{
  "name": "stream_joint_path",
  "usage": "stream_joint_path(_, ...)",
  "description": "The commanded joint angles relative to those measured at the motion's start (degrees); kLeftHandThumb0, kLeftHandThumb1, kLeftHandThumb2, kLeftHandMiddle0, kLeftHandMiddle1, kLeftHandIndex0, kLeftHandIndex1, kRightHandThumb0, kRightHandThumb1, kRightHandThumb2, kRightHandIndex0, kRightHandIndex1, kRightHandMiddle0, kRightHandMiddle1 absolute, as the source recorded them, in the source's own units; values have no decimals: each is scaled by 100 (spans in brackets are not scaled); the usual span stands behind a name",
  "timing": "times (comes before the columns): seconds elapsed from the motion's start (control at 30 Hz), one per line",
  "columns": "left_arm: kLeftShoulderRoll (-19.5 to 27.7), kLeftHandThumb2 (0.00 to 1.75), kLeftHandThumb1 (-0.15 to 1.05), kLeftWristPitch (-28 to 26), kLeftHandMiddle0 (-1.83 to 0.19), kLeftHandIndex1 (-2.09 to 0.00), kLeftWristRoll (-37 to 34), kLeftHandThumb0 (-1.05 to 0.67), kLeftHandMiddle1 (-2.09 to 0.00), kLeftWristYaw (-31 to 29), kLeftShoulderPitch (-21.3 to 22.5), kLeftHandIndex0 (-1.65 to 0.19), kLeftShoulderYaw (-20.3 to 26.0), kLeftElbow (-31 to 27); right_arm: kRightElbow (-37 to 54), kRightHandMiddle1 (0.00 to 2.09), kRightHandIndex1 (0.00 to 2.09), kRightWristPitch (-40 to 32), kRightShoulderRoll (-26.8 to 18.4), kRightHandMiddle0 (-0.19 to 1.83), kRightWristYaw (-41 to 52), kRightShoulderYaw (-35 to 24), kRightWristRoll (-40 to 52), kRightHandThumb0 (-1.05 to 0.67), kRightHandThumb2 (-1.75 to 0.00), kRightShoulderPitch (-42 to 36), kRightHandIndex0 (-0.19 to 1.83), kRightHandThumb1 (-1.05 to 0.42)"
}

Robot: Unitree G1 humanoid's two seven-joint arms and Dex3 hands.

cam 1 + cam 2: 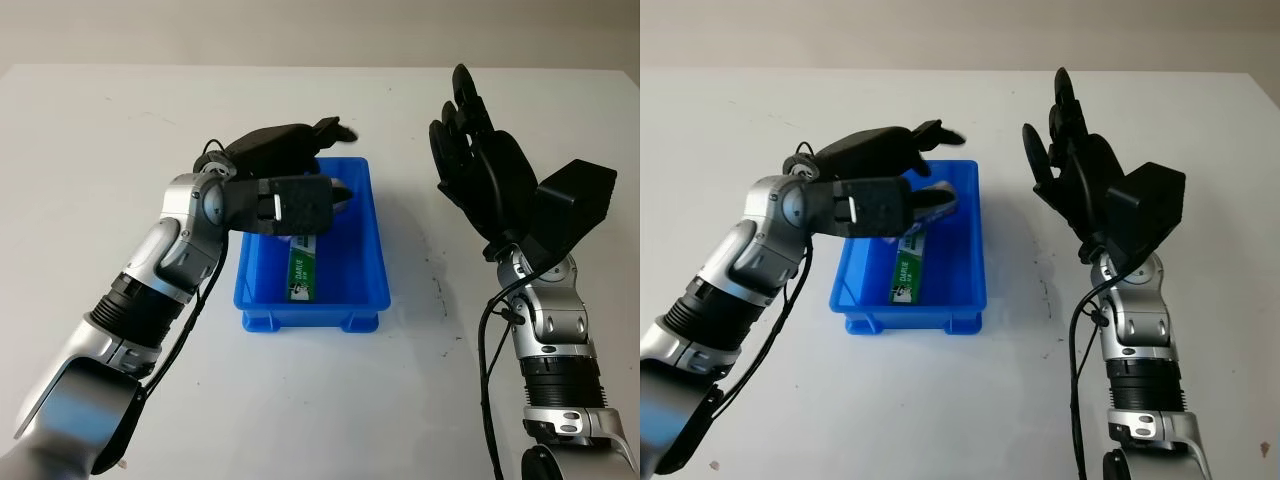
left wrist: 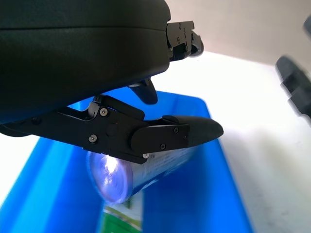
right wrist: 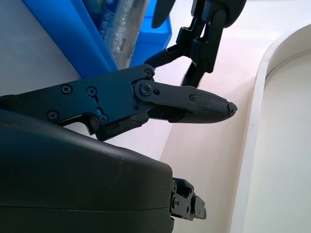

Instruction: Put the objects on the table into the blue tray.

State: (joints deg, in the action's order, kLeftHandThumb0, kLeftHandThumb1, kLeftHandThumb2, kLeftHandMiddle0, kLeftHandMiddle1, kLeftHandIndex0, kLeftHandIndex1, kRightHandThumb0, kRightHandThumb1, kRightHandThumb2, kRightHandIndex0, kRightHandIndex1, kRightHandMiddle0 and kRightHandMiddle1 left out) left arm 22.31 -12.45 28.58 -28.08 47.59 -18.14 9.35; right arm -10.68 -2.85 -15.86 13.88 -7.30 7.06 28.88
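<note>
From the head camera, the blue tray point(image 1: 365, 250) sat on the white table point(image 1: 100, 150). The left hand point(image 1: 300, 165) hovered over the tray's far end, fingers opening to let go of a silver tube point(image 1: 341, 196) in the tray. A green and white box point(image 1: 303, 272) lay flat on the tray floor, just nearer the robot than the hand. The right hand point(image 1: 478, 160) stood open, raised over the table well to the right of the tray.

In the left wrist view, the tube point(image 2: 141, 170) lay loose below a black finger point(image 2: 180, 133), in the tray point(image 2: 214, 194) by the box point(image 2: 121, 218).

In the right wrist view, the right hand's finger point(image 3: 194, 104) held nothing; the tray point(image 3: 73, 39) lay beyond it.
</note>
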Motion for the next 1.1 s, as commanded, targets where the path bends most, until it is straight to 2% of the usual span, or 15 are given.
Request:
stream_joint_path(0.0,-55,52,105,-59,18,-10,-164,-65,-7,39,10,18,216,-195,93,0,0,58,-32,-19,4,-23,0,-65,-52,-19,-19,-105)
stream_joint_path(0.2,-240,55,105,-189,16,-8,-714,-69,-6,251,-72,19,615,-439,120,0,0,23,-41,-19,23,-17,2,-65,-53,-32,-19,-105)
stream_joint_path(0.33,-532,52,105,-297,12,-9,-1364,-73,-7,518,-183,17,1114,-639,107,0,0,17,-20,-19,29,-12,14,-66,-53,-13,-19,-105)
stream_joint_path(0.5,-926,60,105,387,11,-11,-2136,-67,-6,1381,-501,11,1880,-714,107,0,0,-4,11,-19,-8,16,-6,-67,-52,12,-19,-105)
stream_joint_path(0.6,-1103,61,105,521,12,-10,-2613,-65,-5,1740,-679,13,2301,-742,107,0,0,-16,24,-19,-29,26,-10,-67,-52,26,-19,-105)
stream_joint_path(0.8,-796,63,105,768,19,-1,-3131,-73,-3,1813,-1151,19,2868,-833,125,0,0,-45,28,-19,-72,26,-17,-68,-52,50,-19,-105)
stream_joint_path(0.87,-700,64,105,671,19,0,-3379,-71,-1,1750,-1343,19,3065,-1009,139,0,0,-73,23,-19,-67,30,-8,-68,-52,52,-19,-105)
stream_joint_path(1.07,-420,69,105,464,19,0,-3481,-68,-1,1951,-1971,19,3484,-1344,127,0,0,-101,43,-19,-92,6,17,-68,-53,66,-19,-105)
